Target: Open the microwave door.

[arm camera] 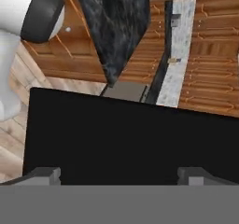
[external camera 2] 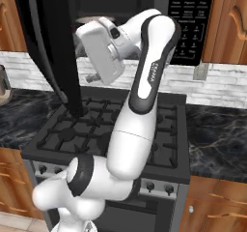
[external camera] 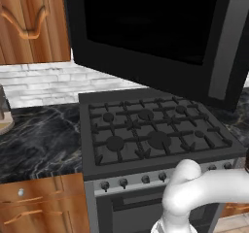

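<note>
Black marble-veined countertop (external camera: 39, 144) is seen on both sides of a dark grey gas stove (external camera: 151, 130) with cast grates and a row of knobs along its front. Behind it a white brick backsplash (external camera: 44, 81) is laid, and warm wooden cabinets (external camera: 31, 23) with curved handles are set above and below. At the far left of the counter, part of a grey metal vessel (external camera: 4, 108) is visible; its contents cannot be made out. The wide glossy black microwave door (external camera: 155, 30), with its large dark window and grey vertical bar handle (external camera: 226, 42) at the right edge, is swung well out from the microwave body and hangs over the stove. In the right base view the door (external camera 2: 50, 42) is seen edge-on at the left, while the keypad panel (external camera 2: 190, 21) is exposed on the right. The white arm is raised in front of the opening, with its hand beside the door's inner face. In the hand view the two grey fingertips (arm camera: 44, 175) are shown wide apart, with nothing held between them, against a black surface.
</note>
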